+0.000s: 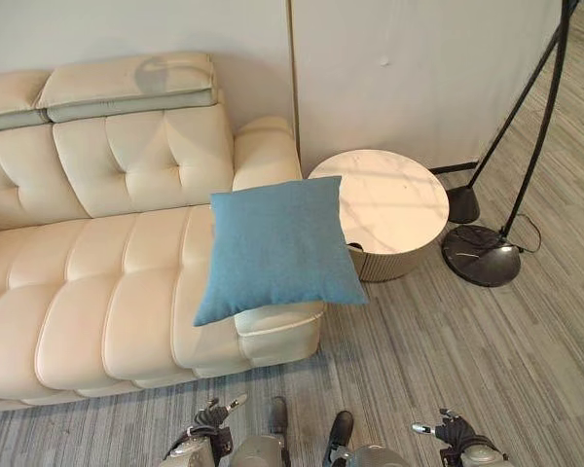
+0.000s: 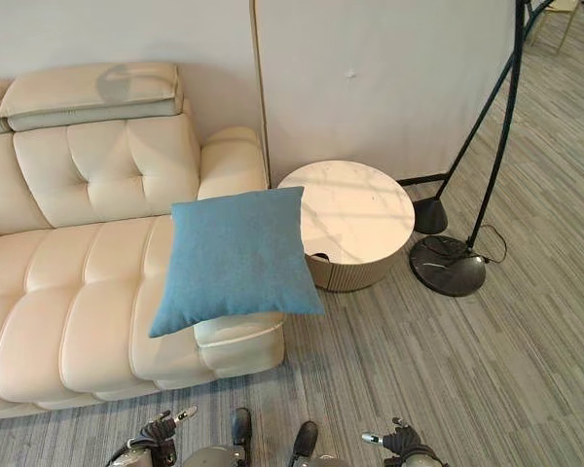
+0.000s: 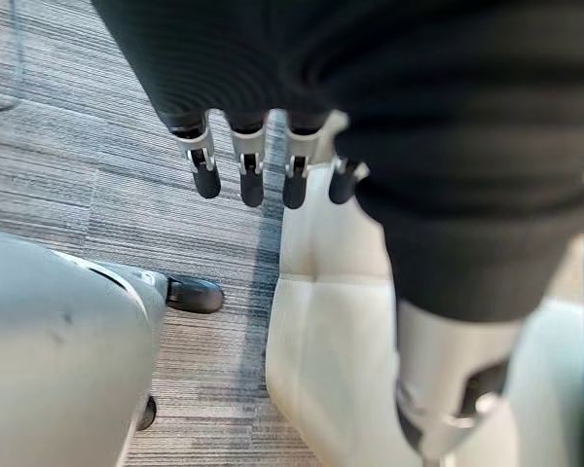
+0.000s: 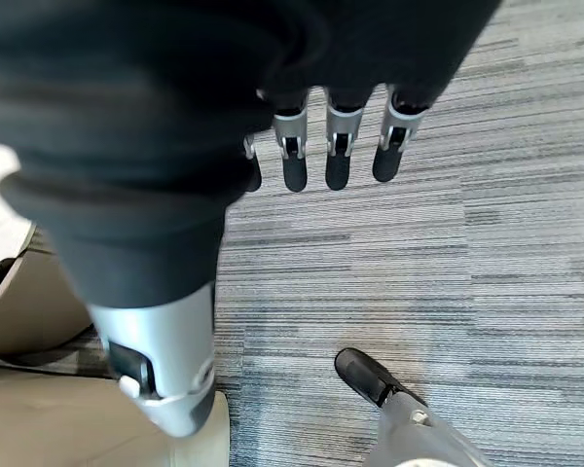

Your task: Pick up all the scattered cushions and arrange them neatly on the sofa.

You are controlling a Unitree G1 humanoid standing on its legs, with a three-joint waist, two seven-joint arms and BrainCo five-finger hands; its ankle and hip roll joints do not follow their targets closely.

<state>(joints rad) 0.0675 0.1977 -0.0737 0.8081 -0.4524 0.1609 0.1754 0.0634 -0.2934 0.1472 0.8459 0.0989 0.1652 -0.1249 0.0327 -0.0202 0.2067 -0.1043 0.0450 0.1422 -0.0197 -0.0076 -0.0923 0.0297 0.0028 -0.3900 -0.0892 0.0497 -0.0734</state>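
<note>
left hand (image 1: 206,425) low, fingers (image 3: 250,181) straight, empty

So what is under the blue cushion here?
The blue cushion lies on the cream sofa's armrest end, overhanging the seat and the round marble side table's edge. The armrest top beneath it is covered. Both hands hang empty.

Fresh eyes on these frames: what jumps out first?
The blue cushion stands out: it lies tilted across the front end of the cream sofa's armrest, its corner overhanging toward the round marble-topped side table. To the right of the table, a black floor lamp stands on the striped carpet. Both hands, left hand and right hand, hang low and open, holding nothing.
</note>
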